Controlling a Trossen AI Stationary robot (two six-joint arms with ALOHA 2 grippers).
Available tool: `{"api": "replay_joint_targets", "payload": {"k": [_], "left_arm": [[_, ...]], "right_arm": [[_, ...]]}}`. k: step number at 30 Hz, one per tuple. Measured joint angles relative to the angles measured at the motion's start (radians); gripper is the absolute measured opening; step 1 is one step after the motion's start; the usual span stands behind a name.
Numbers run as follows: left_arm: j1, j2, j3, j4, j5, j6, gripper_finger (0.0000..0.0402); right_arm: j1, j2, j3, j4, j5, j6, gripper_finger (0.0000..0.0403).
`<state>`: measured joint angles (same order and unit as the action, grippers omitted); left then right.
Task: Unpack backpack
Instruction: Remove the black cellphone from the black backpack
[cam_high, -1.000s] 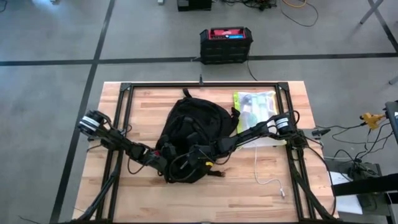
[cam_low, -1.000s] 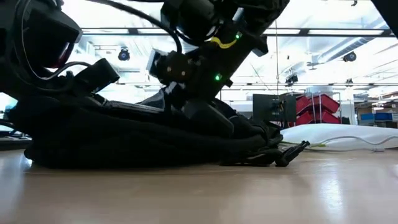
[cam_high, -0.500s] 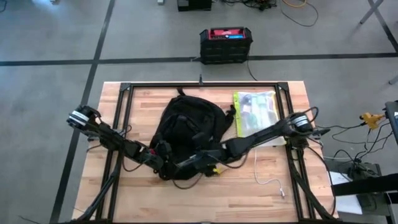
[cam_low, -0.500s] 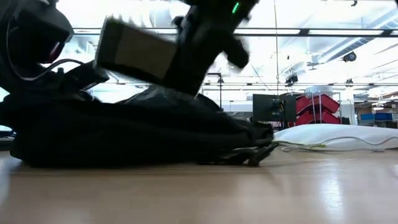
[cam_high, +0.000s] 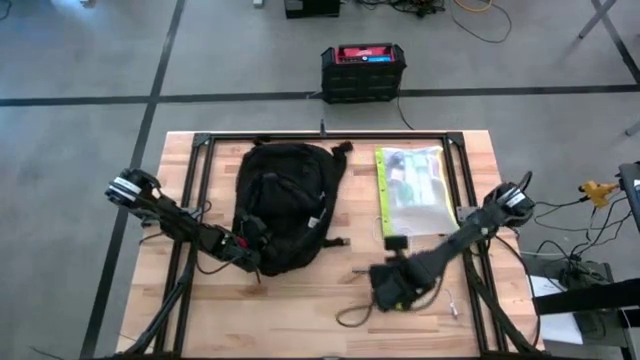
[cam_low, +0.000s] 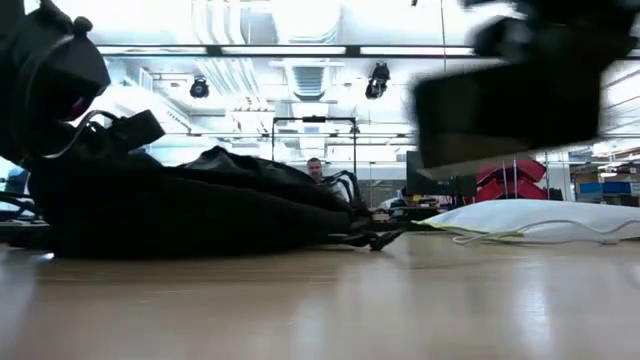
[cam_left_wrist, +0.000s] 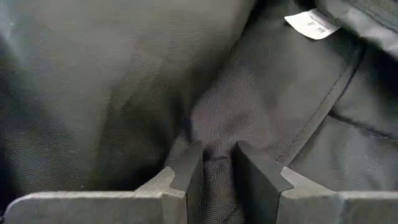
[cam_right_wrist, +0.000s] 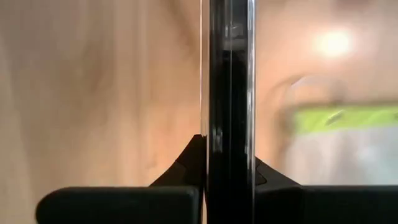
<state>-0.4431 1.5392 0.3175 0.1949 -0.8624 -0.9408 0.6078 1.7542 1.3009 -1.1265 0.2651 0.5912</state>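
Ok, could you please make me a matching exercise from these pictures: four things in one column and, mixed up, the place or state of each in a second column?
Things:
1. backpack
2. clear pouch
3. left gripper
4. right gripper

Places or states:
A. shut on a flat black item
B. lies flat on the table, right of the backpack
C. shut on the backpack's fabric
D. lies left of the clear pouch

Pairs: 1-D, 2-B, 3-C, 4-A.

The flat black object (cam_right_wrist: 229, 93) clamped in the right gripper (cam_right_wrist: 227, 163) runs off the frame; low view blurs it.
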Motion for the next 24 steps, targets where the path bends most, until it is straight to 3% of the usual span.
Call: {"api": "replay_joint_targets", "payload": {"k": [8,13,18,24], "left_arm": [[0.000,-0.185,-0.001,-0.150,0.129,-0.029,0.0079],[-0.001,-0.295,-0.001,-0.239,0.142,-0.045,0.0079],[-0.001,-0.305,-0.002,-0.238,0.132,-0.044,0.0079],[-0.004,-0.241,-0.001,-0.213,0.123,-0.064,0.0079]], "right_arm": [[0.139,0.001,-0.187,0.077,-0.030,0.406,0.0023],[0.188,-0.001,-0.260,0.081,-0.022,0.582,0.0026],[0.234,-0.003,-0.298,0.100,-0.066,0.607,0.0039],[0.257,0.001,-0.270,0.072,-0.211,0.511,0.0098]]}}
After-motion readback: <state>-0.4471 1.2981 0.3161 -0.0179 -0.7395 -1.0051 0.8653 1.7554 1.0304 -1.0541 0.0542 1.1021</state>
